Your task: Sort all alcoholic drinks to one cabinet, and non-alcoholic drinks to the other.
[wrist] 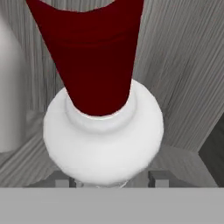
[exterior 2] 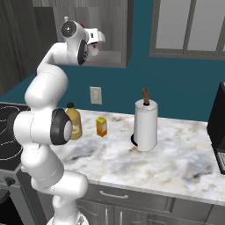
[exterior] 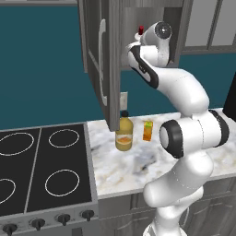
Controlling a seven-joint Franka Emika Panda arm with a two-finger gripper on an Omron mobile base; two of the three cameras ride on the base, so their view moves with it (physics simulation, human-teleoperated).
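While inside the grey wood-grain cabinet (exterior: 110, 55), the fingers (wrist: 161, 178) sit clamped on a glossy white round-shouldered bottle (wrist: 103, 140) with tapered dark-red cap; amber bottle (exterior: 123, 134) on marble table (exterior: 133, 166).

I'm looking at a marble counter (exterior: 138, 166) running right of the stove (exterior: 41, 170). Sitting on it near the wall: an amber bottle (exterior: 123, 134) with a dark cap, standing upright, and just beside it, to its right, a small orange carton (exterior: 147, 131), also upright; the two are apart. Farther right along the counter (exterior 2: 176, 162) I'm seeing a towel roll (exterior 2: 145, 124) standing on its holder, well apart from the carton (exterior 2: 101, 126) and bottle (exterior 2: 74, 121).
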